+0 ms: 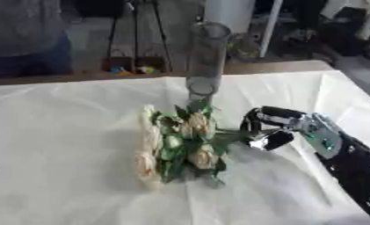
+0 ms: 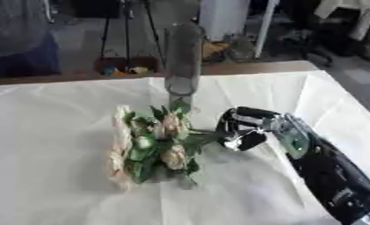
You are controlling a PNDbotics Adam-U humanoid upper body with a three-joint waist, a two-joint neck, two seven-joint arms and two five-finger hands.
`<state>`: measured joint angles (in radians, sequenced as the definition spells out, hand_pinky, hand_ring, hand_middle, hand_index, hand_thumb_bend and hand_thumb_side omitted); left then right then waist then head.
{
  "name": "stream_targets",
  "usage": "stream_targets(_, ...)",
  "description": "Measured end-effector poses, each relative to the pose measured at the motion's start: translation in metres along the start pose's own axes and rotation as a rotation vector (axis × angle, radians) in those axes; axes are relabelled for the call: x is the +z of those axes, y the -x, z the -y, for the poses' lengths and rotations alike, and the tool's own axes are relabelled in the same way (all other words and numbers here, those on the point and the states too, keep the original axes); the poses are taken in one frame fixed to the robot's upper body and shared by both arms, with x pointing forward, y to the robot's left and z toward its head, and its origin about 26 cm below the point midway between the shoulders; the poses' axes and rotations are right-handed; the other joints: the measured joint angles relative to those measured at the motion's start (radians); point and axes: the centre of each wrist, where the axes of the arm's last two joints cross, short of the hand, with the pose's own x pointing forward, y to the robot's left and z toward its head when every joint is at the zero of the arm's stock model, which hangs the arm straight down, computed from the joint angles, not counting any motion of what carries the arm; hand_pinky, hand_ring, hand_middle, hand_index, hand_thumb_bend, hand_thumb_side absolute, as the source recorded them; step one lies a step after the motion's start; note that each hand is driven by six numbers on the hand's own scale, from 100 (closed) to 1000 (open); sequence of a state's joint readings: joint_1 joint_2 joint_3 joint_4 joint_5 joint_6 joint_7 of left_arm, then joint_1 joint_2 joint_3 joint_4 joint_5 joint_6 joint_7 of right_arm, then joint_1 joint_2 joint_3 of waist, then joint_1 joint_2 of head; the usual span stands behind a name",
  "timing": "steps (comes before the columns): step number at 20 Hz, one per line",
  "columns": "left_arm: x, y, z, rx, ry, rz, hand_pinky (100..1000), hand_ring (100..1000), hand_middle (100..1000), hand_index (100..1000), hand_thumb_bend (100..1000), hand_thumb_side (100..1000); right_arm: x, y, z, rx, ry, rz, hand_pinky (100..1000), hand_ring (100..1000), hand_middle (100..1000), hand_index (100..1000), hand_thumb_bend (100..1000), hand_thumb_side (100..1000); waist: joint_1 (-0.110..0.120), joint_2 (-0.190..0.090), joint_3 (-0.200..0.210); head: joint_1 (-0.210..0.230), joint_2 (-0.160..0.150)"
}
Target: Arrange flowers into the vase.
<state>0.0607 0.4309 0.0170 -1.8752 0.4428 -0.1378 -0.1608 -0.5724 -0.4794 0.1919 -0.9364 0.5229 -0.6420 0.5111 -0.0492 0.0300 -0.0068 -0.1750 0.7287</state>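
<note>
Your right hand (image 1: 272, 129) sits just right of the flower bunch (image 1: 176, 143), fingers curled narrow around what looks like the green stems at its edge. The bunch lies on the white-covered table (image 1: 64, 132) just in front of the tall clear vase (image 1: 205, 57); confirm the stems are caught, then lift them upright before swinging toward the vase mouth

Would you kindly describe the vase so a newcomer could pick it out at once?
Start at the white-covered table and look toward its far edge, near the middle. Just beyond the bunch of pale flowers stands the vase: a tall, clear cylinder, the only upright thing on the cloth.
</note>
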Motion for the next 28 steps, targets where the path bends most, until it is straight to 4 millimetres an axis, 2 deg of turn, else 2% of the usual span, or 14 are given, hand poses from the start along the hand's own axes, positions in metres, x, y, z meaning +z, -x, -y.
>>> stream_targets(2,0.000,0.001,0.000,0.000,-0.001,-0.003,548,426,314,593,645,988,0.000,0.000,0.000,0.000,0.001,0.001,296,406,449,559,100,301,-0.001,0.000,0.000,-0.001,0.000)
stream_targets(3,0.000,0.001,0.000,0.000,-0.001,-0.005,548,426,314,593,645,988,0.000,0.000,0.000,0.001,0.003,0.002,286,400,444,555,100,299,-0.001,0.000,0.000,-0.001,0.000)
stream_targets(4,0.000,0.001,0.000,0.000,-0.001,-0.005,549,426,315,594,645,988,0.000,0.000,0.000,0.002,0.006,0.005,213,357,412,522,100,305,-0.001,0.000,0.000,-0.002,0.000)
stream_targets(5,0.000,0.001,0.000,0.000,-0.001,-0.005,549,426,315,594,645,988,0.000,0.000,0.000,0.006,0.009,0.007,195,347,405,516,100,304,-0.001,0.000,0.000,-0.002,0.000)
stream_targets(7,0.000,0.001,0.000,0.000,-0.001,-0.005,548,426,315,594,646,988,0.000,0.000,0.001,0.018,0.017,0.013,100,282,364,474,100,356,-0.001,0.000,0.000,-0.002,0.000)
stream_targets(10,0.000,0.001,0.000,0.000,-0.001,-0.005,548,426,315,594,645,989,0.002,0.001,0.002,0.042,0.036,0.022,100,200,314,407,100,448,-0.001,0.000,0.000,-0.002,0.000)
stream_targets(13,0.000,0.001,0.000,0.000,-0.001,-0.005,548,426,314,593,645,988,0.004,0.001,0.004,0.059,0.064,0.037,100,155,280,380,100,503,-0.001,0.000,0.000,-0.002,0.000)
stream_targets(15,0.000,0.001,0.000,0.000,-0.001,-0.005,548,426,314,594,645,989,0.005,0.002,0.003,0.066,0.081,0.047,100,100,220,343,100,538,-0.001,0.000,0.000,-0.002,0.000)
stream_targets(17,0.000,0.001,-0.001,0.000,-0.001,-0.005,548,426,314,594,645,989,0.006,0.003,0.001,0.071,0.095,0.057,100,100,176,328,100,568,-0.001,0.000,0.000,-0.002,0.000)
stream_targets(19,0.000,0.001,-0.001,0.000,-0.001,-0.005,548,426,315,594,645,988,0.007,0.003,0.002,0.079,0.110,0.068,100,100,107,336,100,659,-0.001,0.000,-0.001,-0.002,0.000)
stream_targets(23,0.000,0.001,-0.001,0.000,-0.001,-0.005,548,426,315,594,646,988,0.008,0.005,0.000,0.089,0.133,0.084,100,100,100,304,100,841,-0.001,0.000,-0.001,-0.002,0.000)
stream_targets(26,0.000,0.001,-0.001,0.000,-0.001,-0.005,547,426,315,594,645,987,0.009,0.006,-0.003,0.090,0.151,0.086,100,100,100,216,100,946,-0.001,0.000,-0.001,-0.002,0.000)
stream_targets(27,0.000,0.001,-0.001,0.000,-0.001,-0.005,547,426,315,594,645,987,0.010,0.007,-0.003,0.089,0.162,0.085,100,100,100,204,100,943,0.000,0.000,-0.002,-0.002,0.000)
stream_targets(28,0.000,0.001,-0.001,0.000,-0.001,-0.005,547,427,315,594,645,987,0.010,0.007,-0.003,0.087,0.175,0.083,100,100,100,174,100,983,0.000,0.000,-0.002,-0.002,0.000)
